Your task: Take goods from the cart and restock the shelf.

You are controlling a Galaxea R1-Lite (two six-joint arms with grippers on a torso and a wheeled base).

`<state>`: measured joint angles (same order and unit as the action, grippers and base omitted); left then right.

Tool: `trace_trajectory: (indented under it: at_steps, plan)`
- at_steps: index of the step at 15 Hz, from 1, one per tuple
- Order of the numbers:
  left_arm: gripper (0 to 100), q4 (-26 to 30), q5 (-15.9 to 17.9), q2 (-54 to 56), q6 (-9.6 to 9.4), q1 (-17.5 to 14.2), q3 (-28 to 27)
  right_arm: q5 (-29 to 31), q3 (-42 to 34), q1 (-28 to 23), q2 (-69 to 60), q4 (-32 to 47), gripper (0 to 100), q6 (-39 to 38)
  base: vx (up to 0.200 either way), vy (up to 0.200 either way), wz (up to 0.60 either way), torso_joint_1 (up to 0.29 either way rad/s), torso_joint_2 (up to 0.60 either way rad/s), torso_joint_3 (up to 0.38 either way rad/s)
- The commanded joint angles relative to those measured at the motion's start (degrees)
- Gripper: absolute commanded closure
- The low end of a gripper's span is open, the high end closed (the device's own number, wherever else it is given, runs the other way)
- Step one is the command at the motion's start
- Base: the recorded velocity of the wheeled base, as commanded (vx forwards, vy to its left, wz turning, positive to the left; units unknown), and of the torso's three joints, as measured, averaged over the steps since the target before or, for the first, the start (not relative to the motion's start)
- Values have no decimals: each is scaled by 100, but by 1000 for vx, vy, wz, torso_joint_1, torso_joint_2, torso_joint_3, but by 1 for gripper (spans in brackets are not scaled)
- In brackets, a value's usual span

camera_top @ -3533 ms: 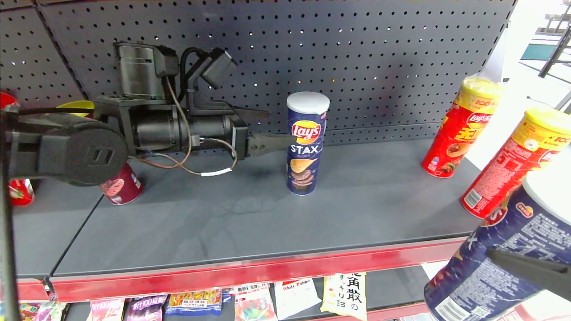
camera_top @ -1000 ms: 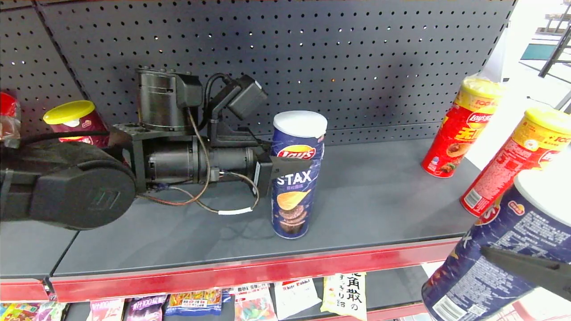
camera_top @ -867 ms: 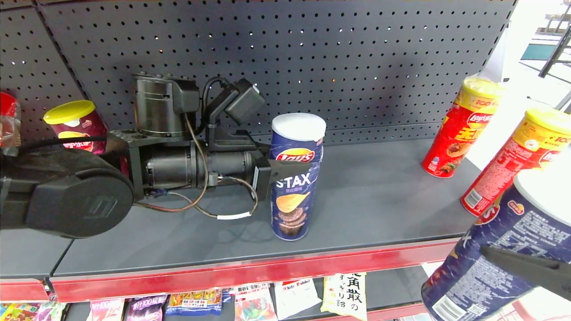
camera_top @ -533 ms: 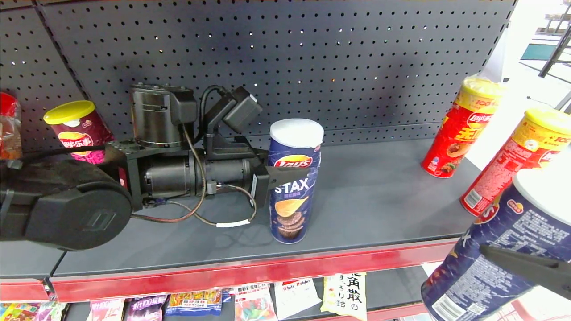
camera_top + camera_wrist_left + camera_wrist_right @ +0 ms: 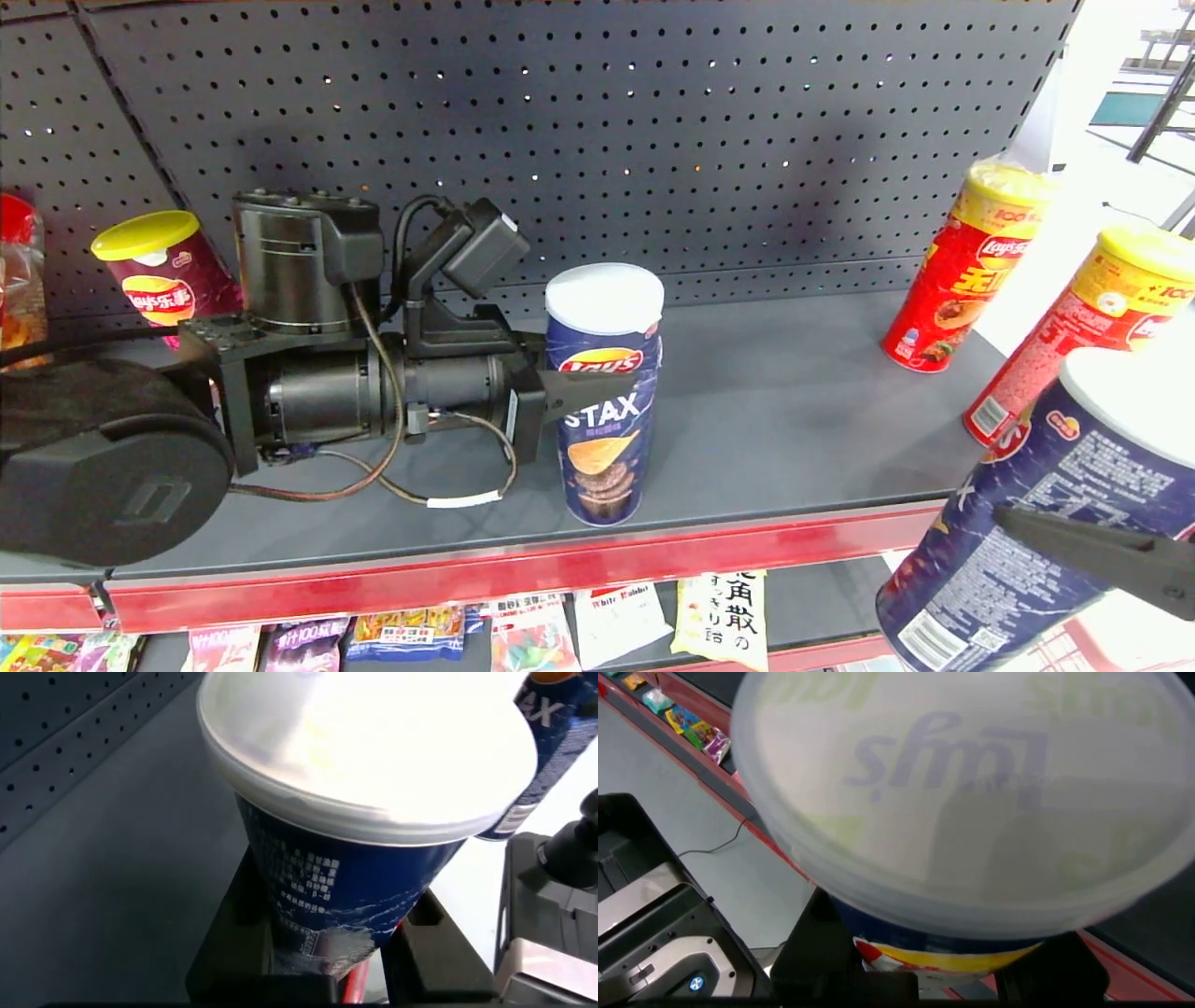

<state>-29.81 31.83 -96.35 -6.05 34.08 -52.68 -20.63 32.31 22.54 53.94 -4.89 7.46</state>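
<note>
Quick update from the remote seat: over the last few seconds my left arm has dragged the blue can [image 5: 603,411] from mid-shelf forward and a bit left. It now stands upright just behind the red front lip [image 5: 523,571] of the shelf [image 5: 794,420]. The left jaws are clamped around its upper half, and I can't tell if the base sits on the board or hangs just above it. The pull also brought the maroon can [image 5: 159,271] by the back wall into plain sight. The right jaws are gripping a second blue can [image 5: 1018,523] off the front right corner, and it's barely budged. My read is that the first can is pretty much placed, so next I let go and back out without tipping it, then the second one goes in
</note>
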Motion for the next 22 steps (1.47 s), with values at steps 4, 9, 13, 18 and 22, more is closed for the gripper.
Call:
trace_trajectory:
  at_steps: [4,9,13,18,22]
  plan:
    - [100,1,7,99,16,98,91,-3,57,5,108,-12,100,1,0,0,0,0,0,0]
    - [0,-8,16,108,7,134,258,-3,65,5,143,-12,100,1,0,0,0,0,0,0]
    - [0,-104,-1,161,16,107,354,-3,549,5,635,-12,100,1,0,0,0,0,0,0]
    - [0,-104,-1,794,7,-218,1084,-3,1770,14,2024,-30,100,27,0,0,0,0,0,0]
    - [0,-104,16,1356,7,-455,1629,-3,2605,22,3140,-390,100,36,0,0,0,0,0,0]
